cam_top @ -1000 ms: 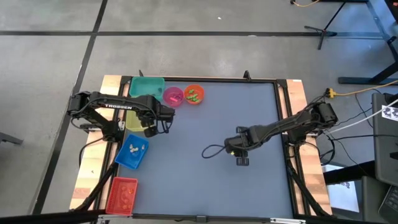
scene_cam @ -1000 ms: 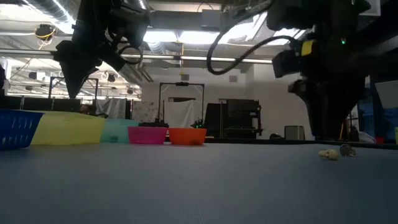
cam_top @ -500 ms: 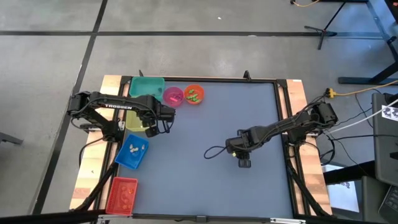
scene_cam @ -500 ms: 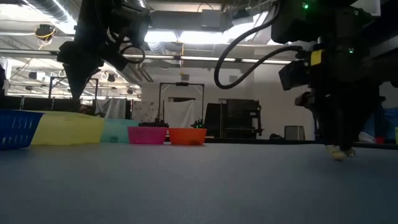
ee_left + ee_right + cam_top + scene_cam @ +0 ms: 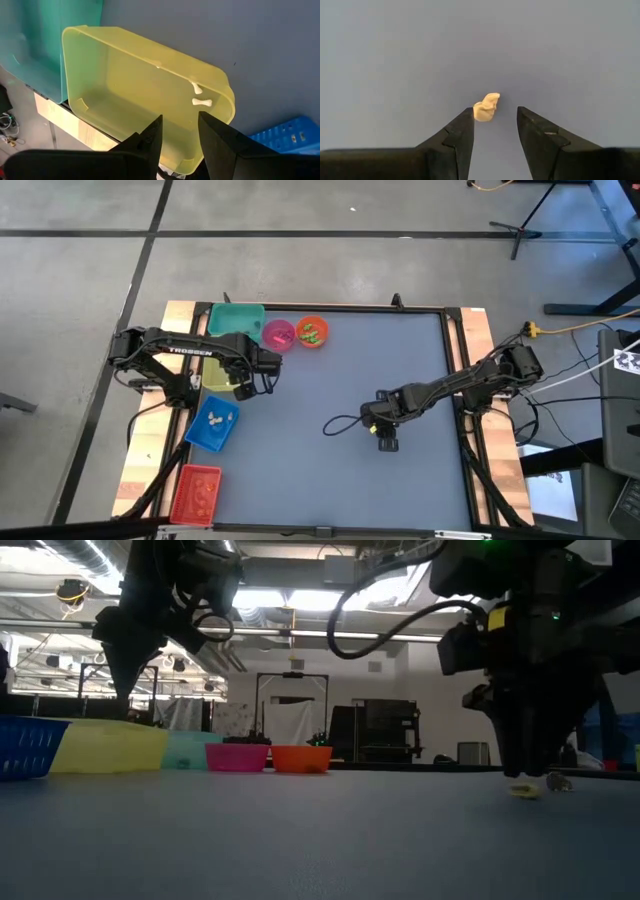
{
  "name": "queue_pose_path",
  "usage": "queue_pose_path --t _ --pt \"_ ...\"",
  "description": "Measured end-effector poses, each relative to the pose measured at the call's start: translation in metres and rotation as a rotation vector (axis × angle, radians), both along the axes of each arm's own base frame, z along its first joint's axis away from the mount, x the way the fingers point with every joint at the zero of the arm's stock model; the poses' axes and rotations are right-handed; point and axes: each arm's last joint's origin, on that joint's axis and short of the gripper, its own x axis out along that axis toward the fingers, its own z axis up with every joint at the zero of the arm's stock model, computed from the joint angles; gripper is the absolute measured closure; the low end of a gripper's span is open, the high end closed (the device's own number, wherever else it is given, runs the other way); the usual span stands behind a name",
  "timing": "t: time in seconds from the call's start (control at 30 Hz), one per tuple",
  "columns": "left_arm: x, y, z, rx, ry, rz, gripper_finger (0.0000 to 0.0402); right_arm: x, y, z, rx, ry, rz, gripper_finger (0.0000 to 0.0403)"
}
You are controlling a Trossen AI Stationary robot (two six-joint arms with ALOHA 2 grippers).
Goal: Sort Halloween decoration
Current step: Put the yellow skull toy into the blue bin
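1. The right end effector [image 5: 495, 125] hangs low over the blue-grey tabletop [image 5: 330, 480], its fingers [image 5: 457, 137] parted and gripping nothing; a pale cream trinket [image 5: 486, 106] lies on the surface just ahead of the gap, nearer one fingertip, and whether it touches that tip cannot be told.
2. From table height the same trinket [image 5: 524, 790] sits under the dark arm, with a second, greyer piece [image 5: 558, 781] just beside it; its shape is too small to make out.
3. The left end effector [image 5: 179, 131] hovers over the yellow bin [image 5: 125, 95] with fingers apart and empty; two white bone-shaped pieces [image 5: 200, 96] rest against the bin's far wall.
4. From overhead the left arm covers most of the yellow bin [image 5: 215, 380]. The teal bin [image 5: 235, 317], pink bowl [image 5: 278, 334], orange bowl [image 5: 312, 332], blue bin [image 5: 212, 423] and red bin [image 5: 196, 492] line the tabletop's left and far edges around the far left corner; their contents show only as specks.
5. The broad middle of the tabletop lies open between the two arms; a black cable loop [image 5: 340, 425] trails beside the right end effector.
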Motion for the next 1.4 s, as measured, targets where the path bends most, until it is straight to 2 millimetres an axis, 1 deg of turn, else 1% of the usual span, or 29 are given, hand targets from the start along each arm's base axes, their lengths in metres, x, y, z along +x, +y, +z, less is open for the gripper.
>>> queue_pose_path --t 0.53,0.77,0.9,1.03,1.27,1.4 --pt "0.001 0.000 0.000 0.002 -0.014 0.001 0.0293 -0.001 0.002 0.000 0.024 0.016 -0.103 0.0253" --pt "0.001 0.000 0.000 0.002 -0.016 0.000 0.0293 0.000 0.015 -0.007 0.014 0.012 -0.060 0.0253" --pt "0.002 0.000 -0.001 0.003 -0.020 0.000 0.0293 0.001 0.021 -0.013 -0.062 -0.007 -0.051 0.0253" --pt "0.003 0.000 -0.001 0.005 -0.033 0.000 0.0293 0.002 0.021 -0.019 -0.078 0.009 -0.056 0.0253" --pt "0.004 0.001 -0.001 0.006 -0.039 0.000 0.0293 0.003 0.020 -0.019 -0.077 0.010 -0.055 0.0254" --pt "0.004 0.001 -0.001 0.006 -0.041 0.000 0.0293 0.003 0.020 -0.019 -0.074 0.011 -0.054 0.0270"
